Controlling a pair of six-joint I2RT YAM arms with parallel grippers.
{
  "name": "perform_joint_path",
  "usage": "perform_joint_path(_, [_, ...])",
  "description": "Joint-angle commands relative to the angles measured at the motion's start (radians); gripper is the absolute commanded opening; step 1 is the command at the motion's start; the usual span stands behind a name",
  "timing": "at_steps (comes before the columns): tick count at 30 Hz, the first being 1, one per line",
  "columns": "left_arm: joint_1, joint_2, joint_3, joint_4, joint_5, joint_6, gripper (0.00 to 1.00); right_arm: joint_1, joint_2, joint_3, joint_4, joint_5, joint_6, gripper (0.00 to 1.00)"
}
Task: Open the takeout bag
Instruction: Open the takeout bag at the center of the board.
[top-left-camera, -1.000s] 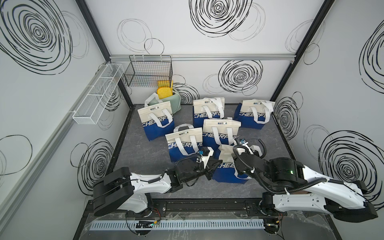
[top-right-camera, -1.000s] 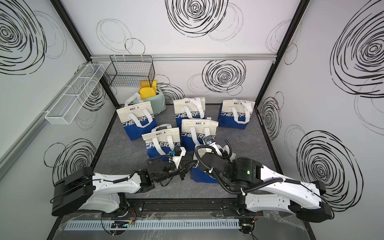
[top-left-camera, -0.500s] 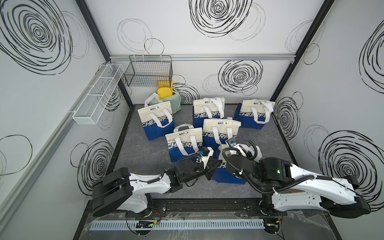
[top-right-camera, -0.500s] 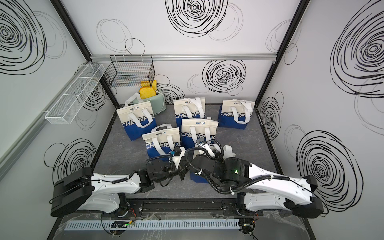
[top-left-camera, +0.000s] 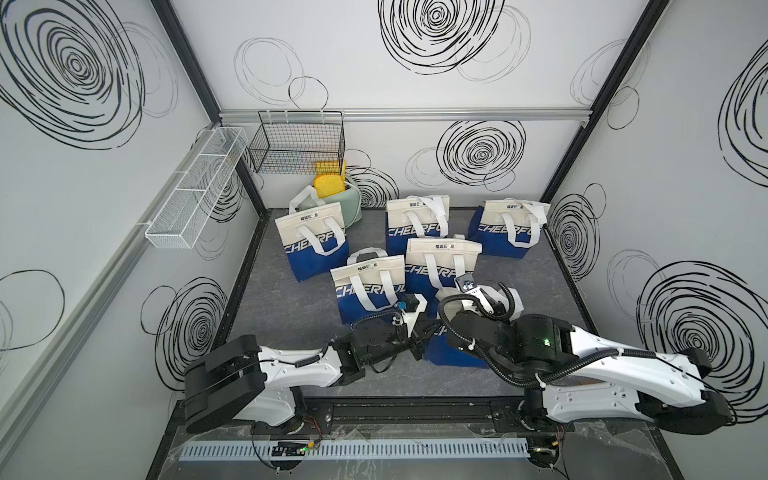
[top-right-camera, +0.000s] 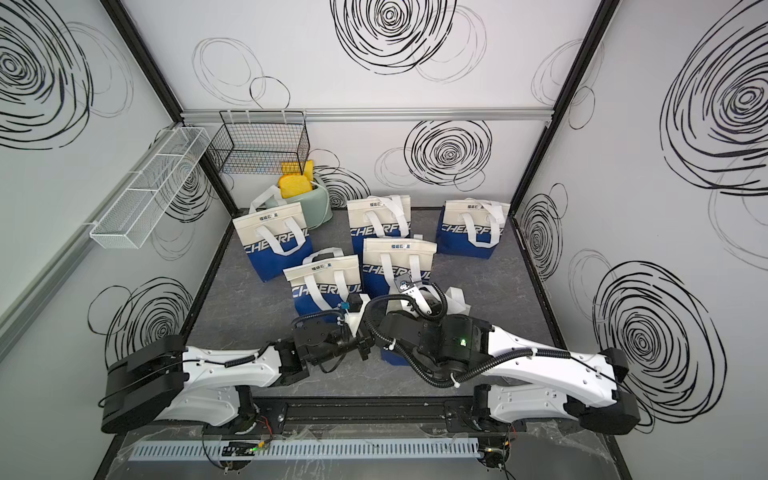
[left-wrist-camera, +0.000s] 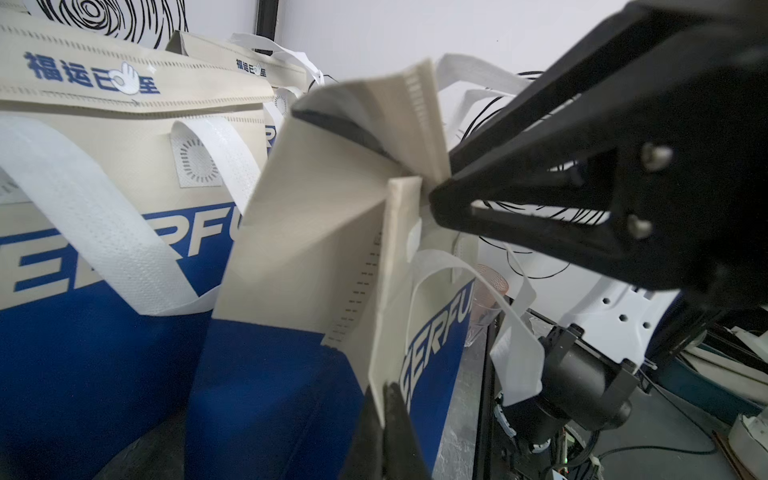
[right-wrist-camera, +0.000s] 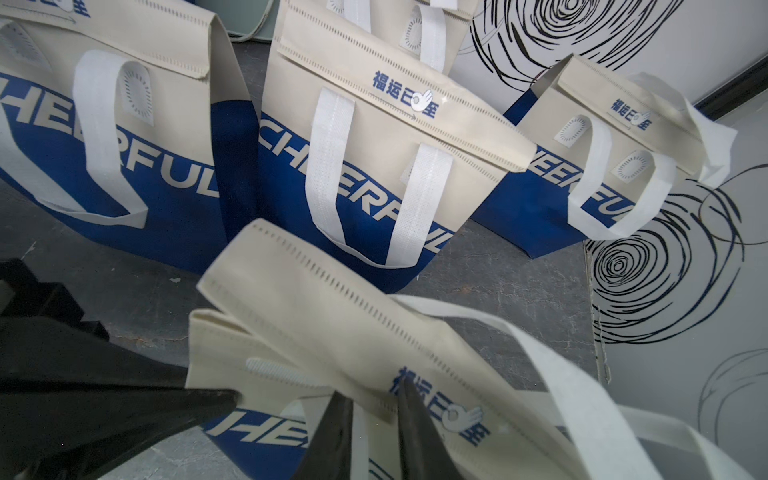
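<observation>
Takeout bag (top-left-camera: 446, 353): stood on the grey surface (top-left-camera: 291, 316) just behind the front rail (top-left-camera: 415, 409) — the closest to that rail of all the bags, its mouth not yet opened.
Left pincer (left-wrist-camera: 384, 392): clamped shut on the bag's cream side edge.
Right pincer (right-wrist-camera: 374, 395): set about the flap (right-wrist-camera: 324, 307) with little gap; whether the fabric is truly pinched cannot be told.
Slip: if only a thin bite is taken, the flap is likely to be lost once it is pulled.
Lift: the bag looks light — should the fastening resist, the whole bag may be dragged or tipped rather than opened.
Snag: a white handle (left-wrist-camera: 515, 324) hangs close by and could be caught.
Crowding: the neighbouring bag (top-left-camera: 368, 291), a little farther from the rail, could be knocked.
</observation>
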Motion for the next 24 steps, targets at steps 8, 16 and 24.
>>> perform_joint_path(8, [-0.004,-0.016,-0.011,0.01,0.009,0.01,0.0,-0.044,-0.03,0.01,-0.037,0.029,0.045,0.0])
perform_joint_path(16, [-0.004,-0.018,-0.046,0.002,-0.002,0.005,0.0,-0.179,-0.133,0.061,-0.012,-0.113,-0.059,0.0])
perform_joint_path(24, [-0.012,-0.023,-0.071,-0.025,-0.014,0.017,0.0,-0.27,-0.112,0.151,-0.001,-0.217,-0.175,0.0])
